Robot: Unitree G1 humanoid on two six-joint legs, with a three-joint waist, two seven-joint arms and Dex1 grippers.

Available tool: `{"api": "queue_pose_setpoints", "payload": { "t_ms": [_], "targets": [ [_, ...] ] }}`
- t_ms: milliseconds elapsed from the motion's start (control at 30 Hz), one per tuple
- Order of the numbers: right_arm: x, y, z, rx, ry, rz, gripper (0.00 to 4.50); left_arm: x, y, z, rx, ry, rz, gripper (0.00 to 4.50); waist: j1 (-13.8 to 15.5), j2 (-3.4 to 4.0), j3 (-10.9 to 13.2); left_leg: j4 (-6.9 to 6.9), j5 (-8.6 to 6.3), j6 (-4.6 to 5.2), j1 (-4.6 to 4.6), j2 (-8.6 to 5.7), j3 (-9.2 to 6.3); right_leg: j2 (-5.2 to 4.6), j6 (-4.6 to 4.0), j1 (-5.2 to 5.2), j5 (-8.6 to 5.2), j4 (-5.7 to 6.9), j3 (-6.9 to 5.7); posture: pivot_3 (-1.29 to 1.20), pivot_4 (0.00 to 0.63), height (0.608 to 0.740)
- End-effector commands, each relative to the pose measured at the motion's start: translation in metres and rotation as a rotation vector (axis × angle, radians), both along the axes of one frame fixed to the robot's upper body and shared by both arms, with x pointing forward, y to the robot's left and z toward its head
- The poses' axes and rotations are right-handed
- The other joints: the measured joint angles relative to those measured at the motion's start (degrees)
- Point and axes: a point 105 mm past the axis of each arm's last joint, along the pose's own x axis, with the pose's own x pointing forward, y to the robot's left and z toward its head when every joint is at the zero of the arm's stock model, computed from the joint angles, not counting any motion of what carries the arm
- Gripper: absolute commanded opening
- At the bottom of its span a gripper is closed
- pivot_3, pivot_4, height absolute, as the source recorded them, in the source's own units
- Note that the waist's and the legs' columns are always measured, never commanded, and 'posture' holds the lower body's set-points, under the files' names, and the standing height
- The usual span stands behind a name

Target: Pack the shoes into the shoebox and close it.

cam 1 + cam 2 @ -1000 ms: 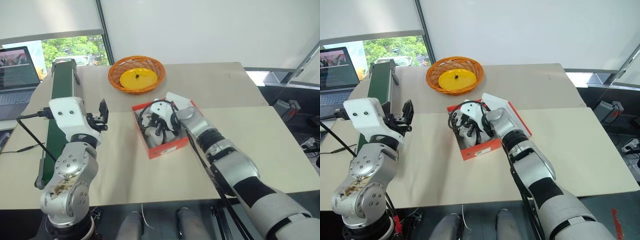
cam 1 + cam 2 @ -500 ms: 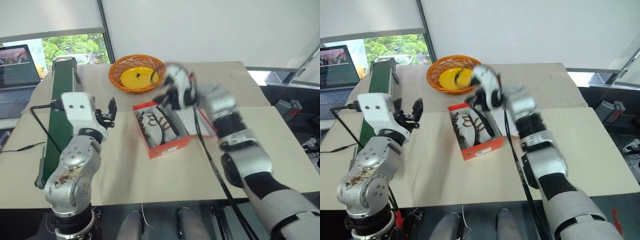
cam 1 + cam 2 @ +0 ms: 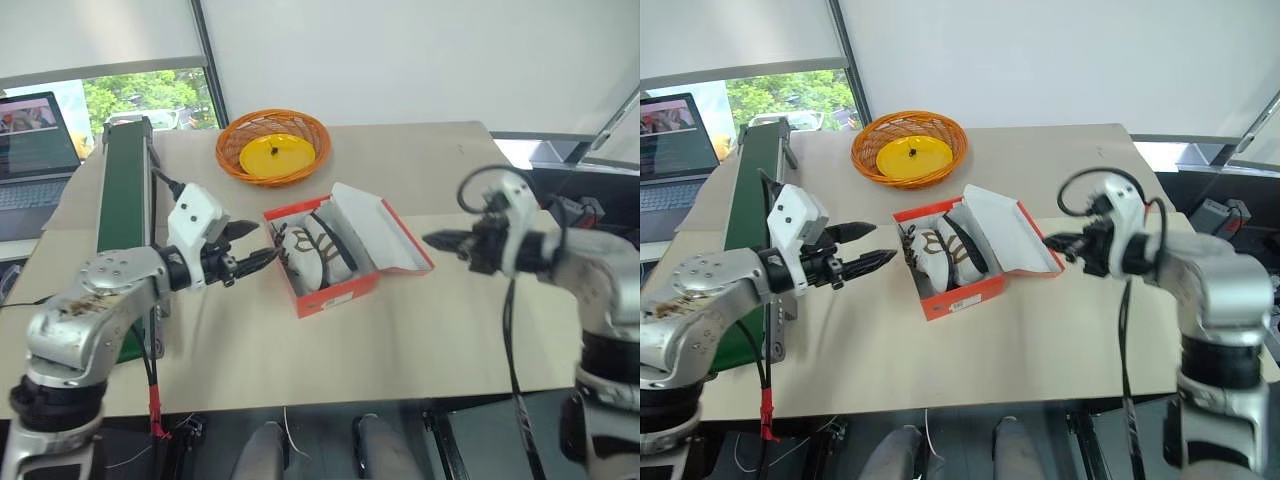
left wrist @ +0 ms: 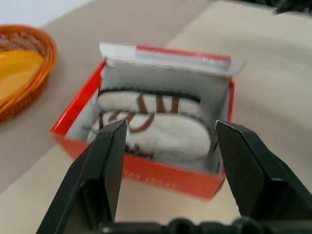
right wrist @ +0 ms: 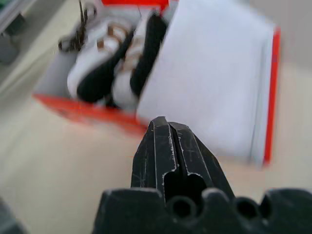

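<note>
The red-orange shoebox (image 3: 338, 294) stands open in the middle of the table, its lid (image 3: 378, 236) leaning back to the right with the white inside up. Both white shoes (image 3: 316, 254) with dark laces lie side by side inside it. My left gripper (image 3: 256, 256) hovers just left of the box, open and empty, pointing at it. In the left wrist view its fingers (image 4: 108, 165) frame the shoes (image 4: 161, 134). My right gripper (image 3: 441, 240) is shut and empty, held in the air just right of the lid's edge. The right wrist view looks past its fingertips (image 5: 161, 127) onto the lid (image 5: 214, 83).
An orange wicker basket (image 3: 272, 145) with a yellow disc inside sits at the back behind the box. A green conveyor (image 3: 124, 210) runs along the left side, with a laptop (image 3: 36, 145) beyond it. Bare tabletop lies in front of and right of the box.
My right gripper has lifted out of the box and swung right, past the lid. The left gripper has turned to point at the box and come closer to it.
</note>
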Motion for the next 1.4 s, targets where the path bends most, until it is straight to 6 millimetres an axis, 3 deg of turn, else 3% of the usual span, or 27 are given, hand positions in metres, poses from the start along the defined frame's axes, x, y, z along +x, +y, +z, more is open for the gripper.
{"api": "queue_pose_setpoints", "payload": {
  "t_ms": [33, 167, 400, 633, 767, 1000, 1233, 1300, 1400],
  "targets": [
    [-0.003, 0.009, -0.034, 0.054, -0.030, -0.029, 0.06, -0.004, 0.002, 0.009, 0.072, 0.018, -0.105, 3.08, 0.1, -0.08, 0.0, 0.00, 0.00, 0.00, 0.06, 0.00, 0.00, 0.01, 0.09, 0.03, -0.06, 0.01, 0.00, 0.00, 0.150, 0.740],
    [0.015, 0.021, -0.071, 0.108, -0.066, -0.085, 0.06, 0.001, 0.012, 0.010, 0.171, 0.042, -0.115, 3.08, -0.3, -0.02, 0.0, 0.02, 0.05, 0.04, 0.20, 0.00, 0.19, 0.00, 0.39, 0.05, -0.22, 0.01, 0.21, 0.00, 0.150, 0.740],
    [0.048, 0.018, -0.096, 0.145, -0.148, -0.199, 0.06, -0.007, 0.022, 0.018, 0.247, 0.067, -0.141, 3.08, -0.6, -0.01, 0.0, -0.05, 0.06, 0.04, 0.18, 0.01, 0.17, -0.01, 0.01, -0.06, 0.00, 0.10, 0.22, 0.00, 0.150, 0.740],
    [0.073, 0.015, -0.108, 0.200, -0.195, -0.288, 0.06, -0.019, 0.026, 0.020, 0.270, 0.103, -0.145, 3.08, -0.7, -0.01, 0.0, -0.11, 0.06, 0.04, 0.19, 0.00, 0.15, -0.02, 0.01, -0.03, 0.00, 0.10, 0.21, 0.00, 0.150, 0.740],
    [0.084, 0.009, -0.105, 0.212, -0.244, -0.333, 0.06, -0.021, 0.030, 0.020, 0.277, 0.110, -0.117, 3.08, -1.1, -0.01, 0.0, -0.10, 0.06, 0.04, 0.24, 0.00, 0.15, -0.01, 0.00, 0.00, 0.00, 0.13, 0.23, 0.00, 0.150, 0.740],
    [0.096, 0.011, -0.074, 0.230, -0.399, -0.360, 0.06, -0.024, 0.031, 0.016, 0.286, 0.114, -0.117, 3.08, -1.4, -0.01, 0.1, -0.11, 0.06, 0.04, 0.25, 0.01, 0.15, 0.00, 0.00, -0.01, 0.00, 0.18, 0.24, 0.00, 0.150, 0.740],
    [0.087, 0.025, 0.008, 0.275, -0.644, -0.269, 0.06, -0.023, 0.025, 0.007, 0.268, 0.115, -0.143, 3.08, -1.3, 0.02, 0.1, -0.11, 0.06, 0.04, 0.27, 0.01, 0.15, 0.01, 0.00, -0.05, 0.01, 0.28, 0.27, 0.00, 0.150, 0.740],
    [0.077, 0.038, 0.033, 0.331, -0.678, -0.213, 0.06, -0.020, 0.025, 0.003, 0.275, 0.111, -0.144, 3.08, -1.2, 0.03, 0.1, -0.11, 0.06, 0.04, 0.25, 0.00, 0.15, -0.01, 0.00, -0.07, 0.01, 0.27, 0.27, 0.00, 0.150, 0.740],
    [0.060, 0.070, 0.051, 0.385, -0.663, -0.089, 0.06, -0.015, 0.024, 0.000, 0.268, 0.104, -0.147, 3.08, -1.2, 0.03, 0.1, -0.10, 0.06, 0.04, 0.25, 0.00, 0.13, 0.00, -0.01, -0.06, 0.01, 0.29, 0.27, 0.00, 0.150, 0.740]
  ]
}}
